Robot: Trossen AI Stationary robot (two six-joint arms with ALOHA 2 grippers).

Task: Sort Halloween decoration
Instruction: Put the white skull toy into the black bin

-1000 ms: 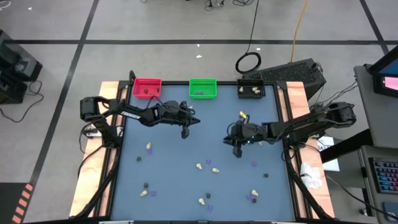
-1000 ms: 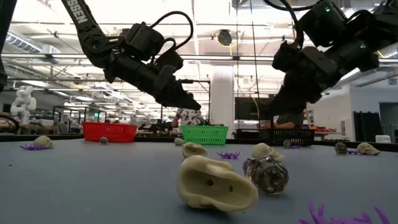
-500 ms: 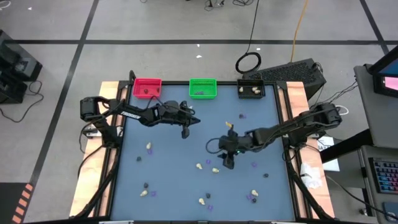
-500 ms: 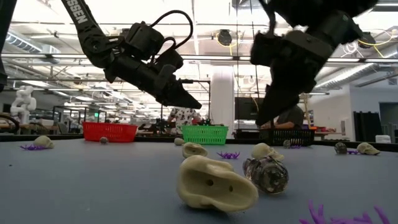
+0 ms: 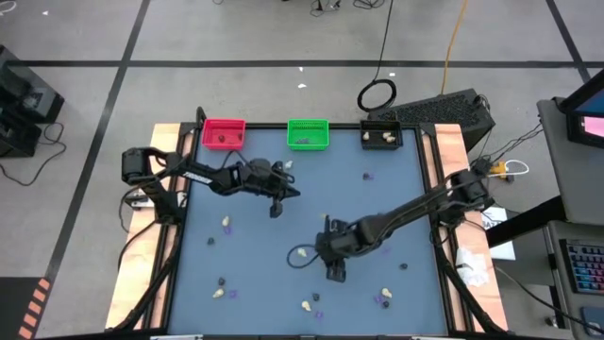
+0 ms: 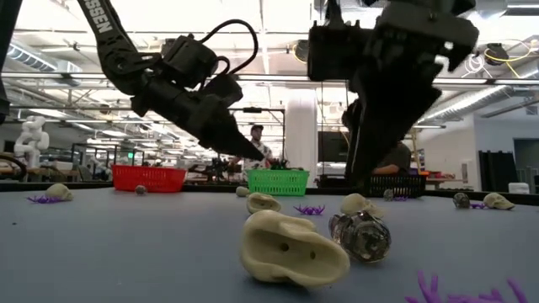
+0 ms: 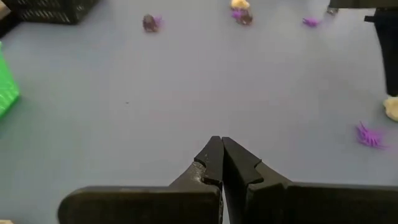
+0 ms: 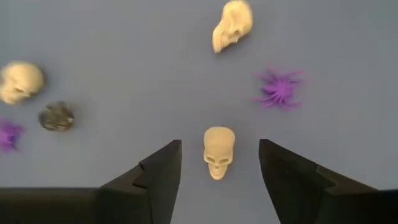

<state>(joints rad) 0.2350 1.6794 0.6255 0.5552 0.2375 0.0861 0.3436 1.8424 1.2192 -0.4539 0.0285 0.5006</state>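
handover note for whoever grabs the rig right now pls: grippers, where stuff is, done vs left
Left gripper: shut, empty, hovering mid-table near the green bin.
Right gripper: open, above a cream skull that lies between its fingers, not gripped.
Done: a few pieces in the red bin, green bin and black bin.
Left: skulls, dark lumps and purple spiders scattered on the mat.

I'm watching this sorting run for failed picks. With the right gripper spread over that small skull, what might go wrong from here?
1. The cream skull lies between the open right gripper fingers without being touched; if they close off-centre, its rounded shape may squirt out.
2. The purple spider lies close by; a sideways drift on the descent might nudge it or catch it too.
3. The left gripper, shut and empty, waits over the mat farther back, so a clash seems unlikely.
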